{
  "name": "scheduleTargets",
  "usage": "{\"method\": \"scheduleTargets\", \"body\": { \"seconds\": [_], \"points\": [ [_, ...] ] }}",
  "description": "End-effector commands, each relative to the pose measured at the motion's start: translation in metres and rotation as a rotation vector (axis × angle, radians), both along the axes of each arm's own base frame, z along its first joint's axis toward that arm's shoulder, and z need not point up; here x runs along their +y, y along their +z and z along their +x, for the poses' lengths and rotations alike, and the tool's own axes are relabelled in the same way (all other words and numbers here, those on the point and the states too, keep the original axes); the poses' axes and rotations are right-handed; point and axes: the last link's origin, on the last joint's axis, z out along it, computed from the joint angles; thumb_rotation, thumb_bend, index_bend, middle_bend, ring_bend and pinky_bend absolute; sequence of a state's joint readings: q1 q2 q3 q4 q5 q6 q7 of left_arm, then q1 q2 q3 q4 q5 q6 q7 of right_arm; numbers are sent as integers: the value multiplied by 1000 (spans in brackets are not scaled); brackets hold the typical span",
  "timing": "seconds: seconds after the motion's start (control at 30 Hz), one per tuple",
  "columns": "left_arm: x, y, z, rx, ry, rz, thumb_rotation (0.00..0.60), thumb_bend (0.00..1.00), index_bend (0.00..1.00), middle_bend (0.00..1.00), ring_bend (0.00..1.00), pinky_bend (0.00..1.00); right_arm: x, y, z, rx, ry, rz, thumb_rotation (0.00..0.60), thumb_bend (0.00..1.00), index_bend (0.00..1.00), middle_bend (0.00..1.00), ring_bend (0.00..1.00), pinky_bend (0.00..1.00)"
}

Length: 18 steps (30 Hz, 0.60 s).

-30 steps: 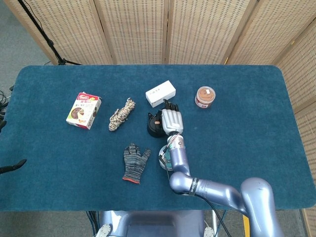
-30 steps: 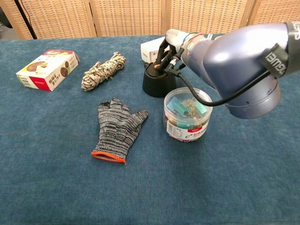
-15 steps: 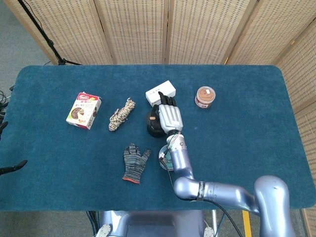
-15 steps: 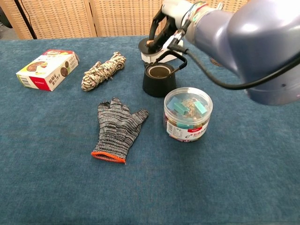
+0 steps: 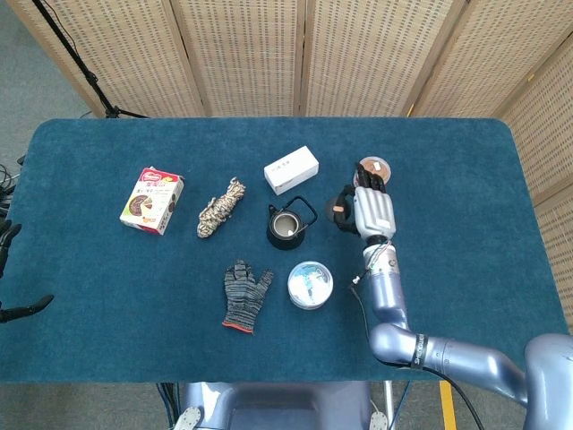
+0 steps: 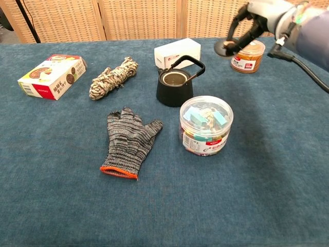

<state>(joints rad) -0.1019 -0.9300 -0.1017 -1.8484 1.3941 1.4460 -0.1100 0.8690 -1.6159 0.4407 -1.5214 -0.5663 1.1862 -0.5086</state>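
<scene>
Right hand point(image 6: 253, 24) lifts a small black lid point(image 6: 224, 48) above the blue-covered bench point(image 5: 107, 296).

The bench wears a deep blue cloth, with woven cane screens point(image 5: 242, 54) standing behind its far edge and grey floor at the left. The fingers are curled around the lid, held in the air just beside the brown-capped jar point(image 6: 247, 55) toward the far right corner. The open black teapot point(image 6: 175, 85) sits mid-bench, near a white box point(image 6: 177, 51); a clear tub of clips point(image 6: 205, 125) and a grey glove point(image 6: 128, 141) lie toward the near edge, with rope point(image 5: 220, 207) and a snack box point(image 5: 152, 199) to the left. The hand's palm side is hidden in the head view, and the left hand is partly in sight at the left edge.
</scene>
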Motion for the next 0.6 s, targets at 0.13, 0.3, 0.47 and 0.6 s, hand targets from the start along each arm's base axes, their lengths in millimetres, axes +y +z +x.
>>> {"method": "scheduleTargets", "body": {
  "seconds": [0.13,0.3,0.47,0.6],
  "points": [
    [-1,-5,1,10,1,-9,600,0,0,0,0,0,-5,-20,-62,30,-101,67,600,454,611,0,0,0],
    [1,-6,1,17,5,-13,600,0,0,0,0,0,-7,-24,-74,58,-107,79,600,454,505,0,0,0],
    [2,-7,1,22,8,-17,600,0,0,0,0,0,-3,-21,-76,60,-75,118,600,453,37,0,0,0],
    [2,-8,2,22,5,-23,600,0,0,0,0,0,0,1,-61,22,-12,79,600,454,0,0,0,0]
  ]
}}
